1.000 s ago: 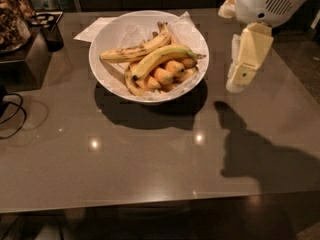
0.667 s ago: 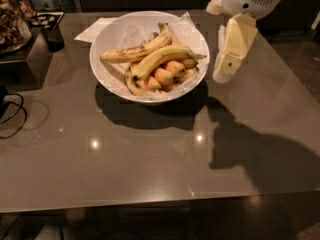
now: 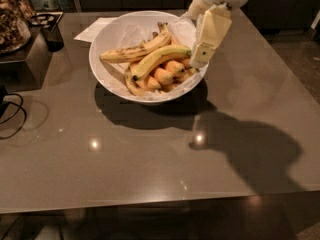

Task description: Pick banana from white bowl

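Note:
The white bowl stands at the back middle of the grey table, lined with crinkled white paper. In it the smooth yellow banana lies diagonally on top, stem up right. A long brown-speckled banana lies behind it and short orange-yellow bananas lie under it. My gripper hangs from the cream arm over the bowl's right rim, its tip next to the banana's stem end.
A sheet of white paper lies behind the bowl. A dark box with a jar on it and a black cup stand at the left. A black cable lies at the left edge.
The gripper has moved left from beside the bowl to over its right rim. The bananas and bowl have not moved.

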You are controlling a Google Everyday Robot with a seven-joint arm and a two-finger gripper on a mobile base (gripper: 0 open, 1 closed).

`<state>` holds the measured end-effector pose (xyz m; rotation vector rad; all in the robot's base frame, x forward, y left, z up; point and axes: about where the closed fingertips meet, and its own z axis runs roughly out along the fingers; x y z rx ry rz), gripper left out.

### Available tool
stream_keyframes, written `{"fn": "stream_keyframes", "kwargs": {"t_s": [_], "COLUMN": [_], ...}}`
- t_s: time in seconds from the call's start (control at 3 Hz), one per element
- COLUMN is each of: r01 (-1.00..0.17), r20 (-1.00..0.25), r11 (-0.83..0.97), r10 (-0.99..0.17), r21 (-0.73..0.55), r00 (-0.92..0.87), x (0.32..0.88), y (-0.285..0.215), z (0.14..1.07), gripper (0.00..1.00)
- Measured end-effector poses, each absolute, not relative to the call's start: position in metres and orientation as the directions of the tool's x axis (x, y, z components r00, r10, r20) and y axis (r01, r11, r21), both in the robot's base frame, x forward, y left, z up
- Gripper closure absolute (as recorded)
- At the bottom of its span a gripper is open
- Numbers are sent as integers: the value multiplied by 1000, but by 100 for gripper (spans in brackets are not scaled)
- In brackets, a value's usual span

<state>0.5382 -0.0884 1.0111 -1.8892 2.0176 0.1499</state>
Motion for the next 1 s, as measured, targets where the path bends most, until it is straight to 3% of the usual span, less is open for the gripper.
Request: {"fn": "stream_keyframes", "kwargs": {"t_s": [0.33,1.0], "r01": [-982,-982], "r20": [-333,-307], "r11": [81,78], "r10": [-943,-951], "r21": [-173,-172], "r00": [-19,-21], "x": [549,567], "y": [-75,-62], "z": [1012,1004], "gripper": [16,31]}}
